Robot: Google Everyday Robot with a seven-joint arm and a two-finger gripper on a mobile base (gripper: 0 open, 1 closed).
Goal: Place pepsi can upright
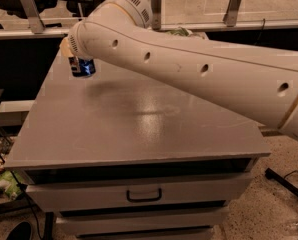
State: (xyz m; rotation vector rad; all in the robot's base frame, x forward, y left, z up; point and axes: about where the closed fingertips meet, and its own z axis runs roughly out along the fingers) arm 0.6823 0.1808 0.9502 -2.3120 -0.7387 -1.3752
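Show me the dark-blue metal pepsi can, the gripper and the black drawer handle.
pepsi can [83, 68]: camera view, blue side.
gripper [73, 59]: camera view, at can's top, under arm [189, 69].
drawer handle [144, 200]: camera view, bar's middle.

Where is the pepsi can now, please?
In the camera view, the pepsi can is near the far-left corner of the table, held in the pincer, which the arm largely hides.

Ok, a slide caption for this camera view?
White arm reaches across the grey drawer cabinet, its gripper largely hidden at the far-left corner, holding the upright pepsi can.
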